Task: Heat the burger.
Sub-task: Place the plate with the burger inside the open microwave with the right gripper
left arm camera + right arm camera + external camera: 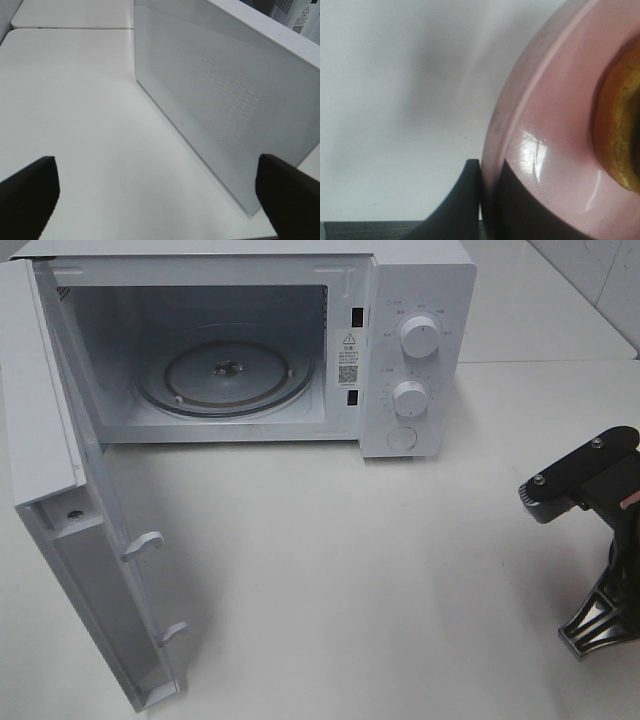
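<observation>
Our right gripper (487,200) pinched on the rim of the pink plate (555,125), burger (617,130) just beyond those jaws, our left gripper (160,197) spread wide, empty, microwave door (225,100) ahead of it

A sticker (347,358) on the microwave's front frame shows a warning triangle; its tiny words cannot be read.

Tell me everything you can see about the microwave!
The microwave is a white, boxy oven sitting on the white table. Its door is swung wide open to the left, showing two hooks on its edge. Inside is a round glass turntable with nothing on it. The front panel has two round knobs and a button below them.
</observation>
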